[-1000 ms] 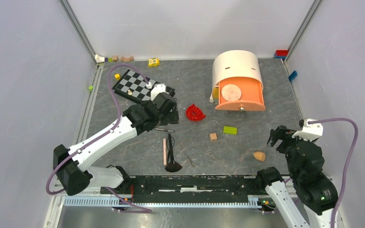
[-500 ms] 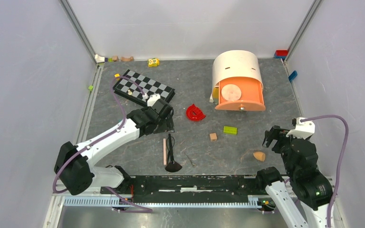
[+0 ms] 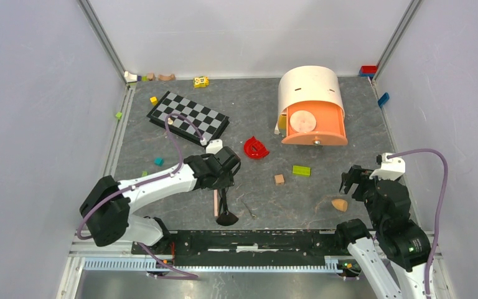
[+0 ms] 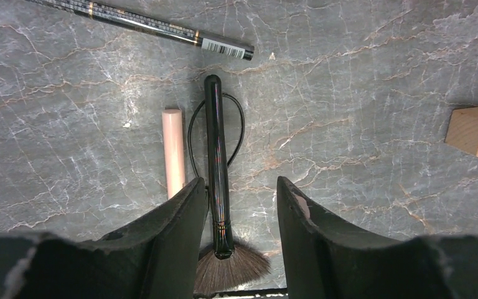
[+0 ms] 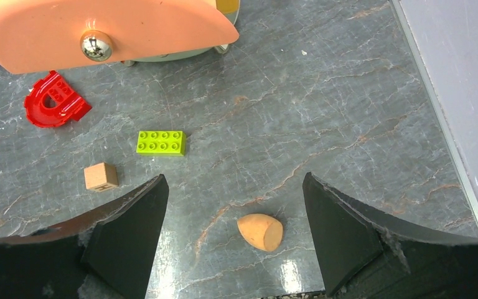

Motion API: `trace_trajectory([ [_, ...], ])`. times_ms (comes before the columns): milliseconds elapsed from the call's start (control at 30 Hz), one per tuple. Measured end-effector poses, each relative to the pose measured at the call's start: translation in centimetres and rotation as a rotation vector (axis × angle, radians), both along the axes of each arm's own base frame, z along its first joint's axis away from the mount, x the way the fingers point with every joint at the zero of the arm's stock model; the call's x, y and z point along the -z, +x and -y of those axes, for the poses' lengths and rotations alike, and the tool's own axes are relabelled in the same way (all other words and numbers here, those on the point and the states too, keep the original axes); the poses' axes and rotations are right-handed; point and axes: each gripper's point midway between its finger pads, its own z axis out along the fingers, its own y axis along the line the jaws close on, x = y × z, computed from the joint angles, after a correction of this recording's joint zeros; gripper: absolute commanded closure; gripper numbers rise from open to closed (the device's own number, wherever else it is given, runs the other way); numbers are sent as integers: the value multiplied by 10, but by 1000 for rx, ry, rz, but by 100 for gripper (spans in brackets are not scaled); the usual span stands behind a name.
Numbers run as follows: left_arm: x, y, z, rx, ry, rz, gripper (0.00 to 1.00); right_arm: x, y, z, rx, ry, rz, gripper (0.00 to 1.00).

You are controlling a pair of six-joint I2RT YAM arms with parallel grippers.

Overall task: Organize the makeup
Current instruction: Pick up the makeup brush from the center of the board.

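Note:
A black-handled fan brush (image 4: pixel 216 168) lies on the grey table, bristles toward the near edge, with a pink stick (image 4: pixel 173 149) close on its left. My left gripper (image 4: pixel 241 187) straddles the brush handle; the jaws stand apart, the handle against the left finger and a gap to the right one. In the top view that gripper (image 3: pixel 226 177) hangs over the brush (image 3: pixel 224 210). A black-gold tube (image 4: pixel 143 22) lies farther off. My right gripper (image 5: pixel 234 180) is open above the orange teardrop sponge (image 5: pixel 260 232), not touching it. A round peach compact (image 3: pixel 302 119) sits in the orange drawer (image 3: pixel 315 138).
A checkerboard (image 3: pixel 190 115) lies at the back left. A red curved piece (image 3: pixel 255 148), a green brick (image 3: pixel 301 170) and a wooden block (image 3: pixel 279 179) sit mid-table. The white curved box (image 3: pixel 311 84) stands at the back right. Small blocks line the back wall.
My left arm has swung from the checkerboard toward the near edge, over the brush, and its jaws have narrowed. The right gripper has drifted slightly left and lower over the sponge.

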Motion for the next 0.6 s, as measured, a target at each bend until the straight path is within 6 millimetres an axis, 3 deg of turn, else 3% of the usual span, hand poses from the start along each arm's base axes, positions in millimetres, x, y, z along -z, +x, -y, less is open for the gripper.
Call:
trace_trajectory([
  [600,35,2,0,-15,76,-45,65,4,0,-5,-18,16,-9,14],
])
